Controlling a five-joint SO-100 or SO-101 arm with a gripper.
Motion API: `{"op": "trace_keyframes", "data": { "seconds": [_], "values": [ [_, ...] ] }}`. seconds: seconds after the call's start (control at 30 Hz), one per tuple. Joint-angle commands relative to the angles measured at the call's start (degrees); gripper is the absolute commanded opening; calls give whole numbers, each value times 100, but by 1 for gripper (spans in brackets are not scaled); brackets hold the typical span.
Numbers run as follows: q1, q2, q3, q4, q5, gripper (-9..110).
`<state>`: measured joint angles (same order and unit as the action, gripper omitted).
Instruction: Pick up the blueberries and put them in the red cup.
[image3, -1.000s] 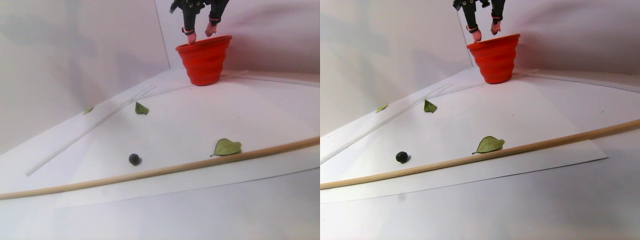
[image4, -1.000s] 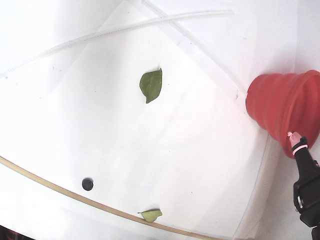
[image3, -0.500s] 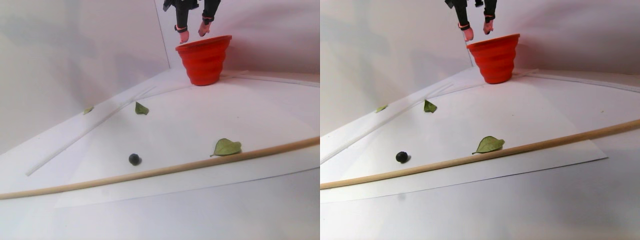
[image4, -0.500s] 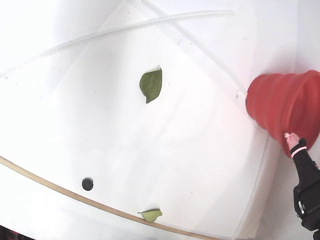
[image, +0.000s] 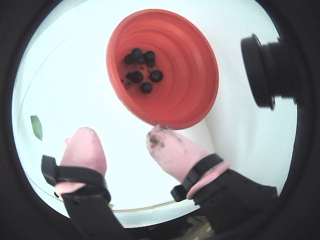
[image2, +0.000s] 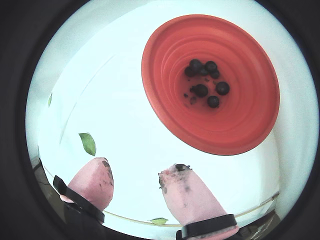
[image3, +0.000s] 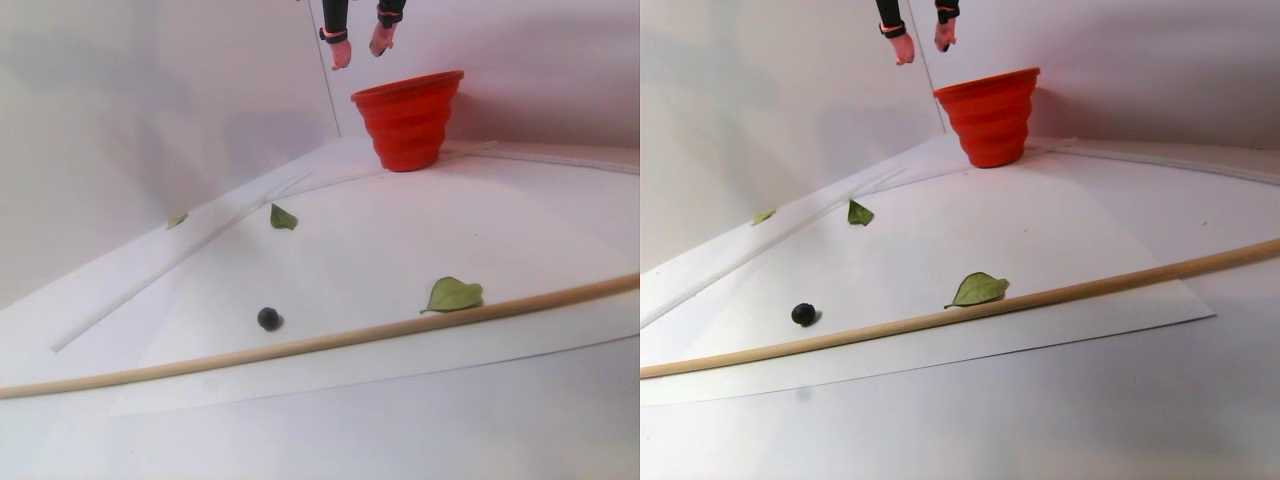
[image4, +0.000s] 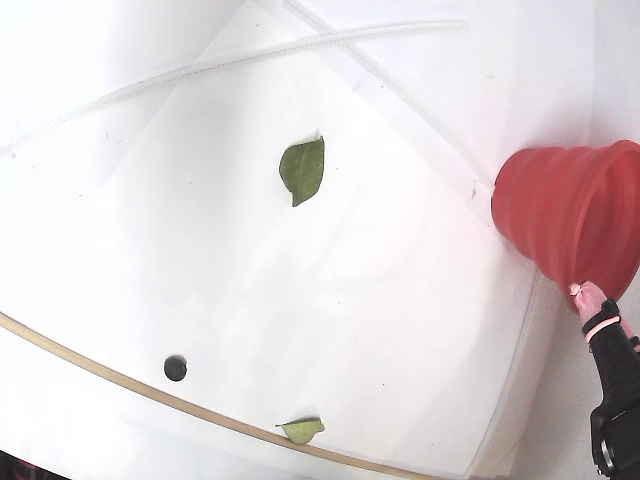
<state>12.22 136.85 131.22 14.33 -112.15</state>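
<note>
Blueberries (image2: 202, 80): several clustered at the bottom of the red cup (image2: 250, 115), also seen there in a wrist view (image: 142, 67). One more blueberry (image4: 175, 368) alone on the white sheet (image4: 400, 330), well apart from the cup, just beside the thin wooden rod (image3: 330, 343). Red cup upright at the far corner in the stereo pair view (image3: 408, 125). Gripper (image2: 135, 187) raised above and beside the cup's rim, pink-tipped fingers (image: 85, 150) spread apart, empty, dark smudges on both tips. Green leaves scattered on the sheet: one mid-sheet (image4: 303, 170), one against the rod (image4: 302, 431).
</note>
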Motion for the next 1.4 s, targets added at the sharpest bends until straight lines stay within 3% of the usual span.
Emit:
{"op": "trace_keyframes", "data": {
  "seconds": [0.0, 0.77, 1.37],
  "values": [
    [-185, 747, 18, 149, -97, 18],
    [-782, 1898, 1441, 1274, -633, 17],
    [-1187, 2558, 2944, 1336, -1011, 17]
  ]
}}
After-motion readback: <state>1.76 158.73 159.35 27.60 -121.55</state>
